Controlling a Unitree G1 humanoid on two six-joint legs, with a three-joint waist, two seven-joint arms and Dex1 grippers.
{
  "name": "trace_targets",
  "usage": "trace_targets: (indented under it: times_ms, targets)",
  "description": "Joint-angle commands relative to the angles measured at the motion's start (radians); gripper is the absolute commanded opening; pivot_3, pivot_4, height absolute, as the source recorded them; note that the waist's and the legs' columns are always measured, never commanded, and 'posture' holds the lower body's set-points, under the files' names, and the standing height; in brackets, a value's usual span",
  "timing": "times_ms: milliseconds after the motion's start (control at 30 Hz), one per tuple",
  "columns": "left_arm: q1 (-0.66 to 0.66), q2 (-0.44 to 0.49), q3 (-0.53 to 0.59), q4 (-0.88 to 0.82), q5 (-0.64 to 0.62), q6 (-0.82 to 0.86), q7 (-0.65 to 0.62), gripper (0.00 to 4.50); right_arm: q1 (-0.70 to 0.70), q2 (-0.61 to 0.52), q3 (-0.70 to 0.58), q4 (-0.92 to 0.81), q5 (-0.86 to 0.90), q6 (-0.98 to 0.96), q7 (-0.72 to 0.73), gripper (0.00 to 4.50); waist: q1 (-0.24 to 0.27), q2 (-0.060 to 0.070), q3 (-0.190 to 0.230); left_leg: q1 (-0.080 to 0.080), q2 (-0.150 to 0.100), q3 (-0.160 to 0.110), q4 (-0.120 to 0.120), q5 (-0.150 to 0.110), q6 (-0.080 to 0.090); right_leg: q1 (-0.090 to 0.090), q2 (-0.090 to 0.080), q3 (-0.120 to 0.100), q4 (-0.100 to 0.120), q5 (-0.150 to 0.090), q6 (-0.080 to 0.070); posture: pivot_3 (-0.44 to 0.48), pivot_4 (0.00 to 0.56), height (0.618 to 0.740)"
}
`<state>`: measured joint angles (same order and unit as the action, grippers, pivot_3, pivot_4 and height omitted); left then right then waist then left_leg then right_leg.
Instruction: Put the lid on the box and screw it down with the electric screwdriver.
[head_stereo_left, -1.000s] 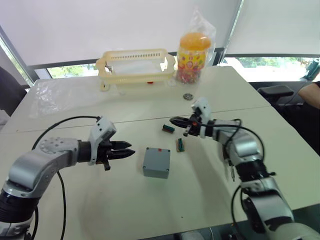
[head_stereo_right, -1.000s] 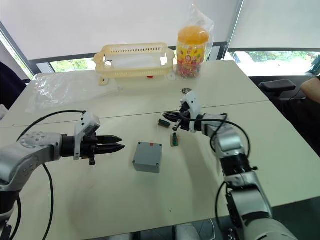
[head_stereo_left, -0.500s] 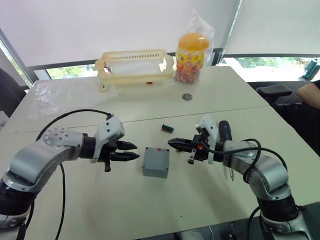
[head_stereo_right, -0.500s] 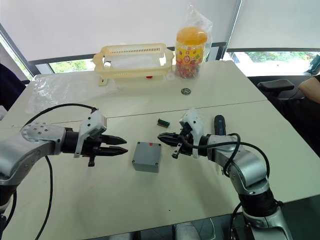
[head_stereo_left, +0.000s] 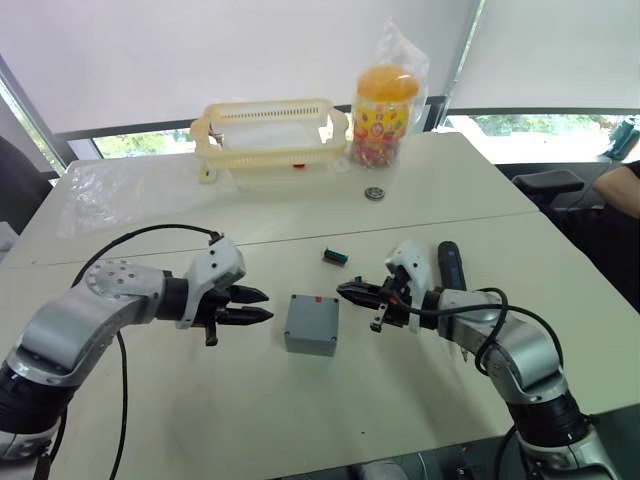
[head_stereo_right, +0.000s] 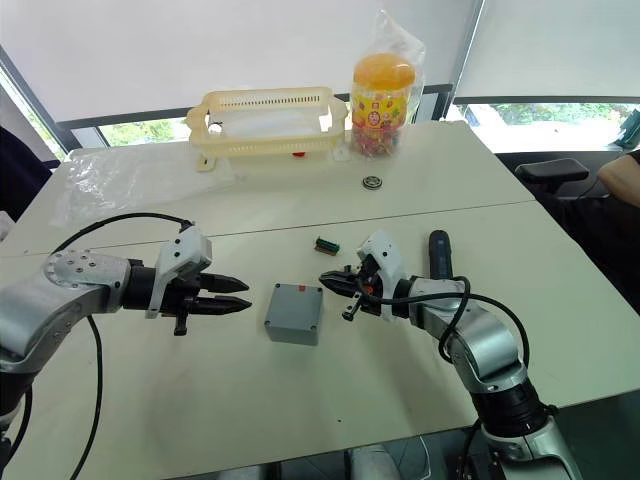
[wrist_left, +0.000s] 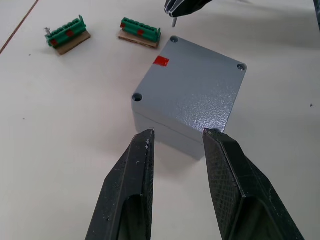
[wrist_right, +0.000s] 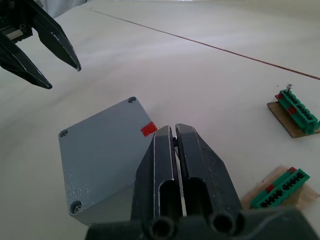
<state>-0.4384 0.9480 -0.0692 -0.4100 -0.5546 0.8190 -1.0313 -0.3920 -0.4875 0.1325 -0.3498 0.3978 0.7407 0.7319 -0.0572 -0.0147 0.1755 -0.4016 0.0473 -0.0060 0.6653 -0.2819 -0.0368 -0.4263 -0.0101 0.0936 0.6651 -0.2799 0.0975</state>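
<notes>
Sitting a little nearer the near edge than the middle of the table (head_stereo_left: 200, 420), the box (head_stereo_left: 311, 331) is wearing the lid (wrist_left: 192, 85) flush on top, with screw holes open at the corners I can see and a red mark by one edge. It is looking like hard, stiff moulded plastic, light enough to skid on the smooth pale tabletop if pushed from one side. Taking it across two opposite side walls, low down, is probably the safest hold while a screw goes in.

The left gripper (head_stereo_left: 262, 305) is pointing at the box from the left-hand side with its jaws spread, close but apart from it. The right gripper (head_stereo_left: 345, 290) is facing it from the right-hand side, jaws pressed together on what seems to be a small metal screw (wrist_left: 173, 22), hanging just beside a lid corner.

The electric screwdriver (head_stereo_left: 447, 262) is lying flat just beyond the right arm; smooth and round, it is likely to roll, so gripping mid-barrel makes sense.

Two green pieces (wrist_left: 69, 35) are lying just past the box. Further back, a small round metal part (head_stereo_left: 375, 193) is resting alone, and along the far edge a yellow basket (head_stereo_left: 270, 135) and a bagged orange-lidded jar (head_stereo_left: 385, 115) are standing side by side. Behind them, white blinds (head_stereo_left: 250, 50) are covering the windows.
</notes>
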Motion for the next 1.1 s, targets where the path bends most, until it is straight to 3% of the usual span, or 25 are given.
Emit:
trace_targets:
  times_ms: [33, 767, 1100]
  targets:
    - [-0.008, 0.006, 0.021, -0.014, 0.003, -0.007, 0.004, 1.50, -0.010, 0.008, 0.002, -0.002, 0.001, -0.028, 0.000, 0.02, 0.001, 0.000, 0.000, 0.000, 0.000, 0.000, 0.000, 0.000, 0.000, 0.000, 0.000, 0.000, 0.000, 0.000, 0.000, 0.000, 0.150, 0.740]
    - [0.001, 0.000, 0.021, -0.007, 0.004, -0.008, 0.020, 1.50, -0.018, 0.019, 0.012, 0.023, -0.006, -0.040, -0.015, 0.02, 0.013, 0.000, 0.000, 0.000, 0.000, 0.000, 0.000, 0.000, 0.000, 0.000, 0.000, 0.000, 0.000, 0.000, 0.000, 0.000, 0.150, 0.740]
    - [-0.006, -0.007, 0.012, 0.005, 0.011, -0.011, 0.017, 1.50, -0.016, 0.012, -0.034, -0.071, 0.040, 0.018, -0.047, 0.02, 0.013, 0.000, 0.000, 0.000, 0.000, 0.000, 0.000, 0.000, 0.000, 0.000, 0.000, 0.000, 0.000, 0.000, 0.000, 0.000, 0.150, 0.740]
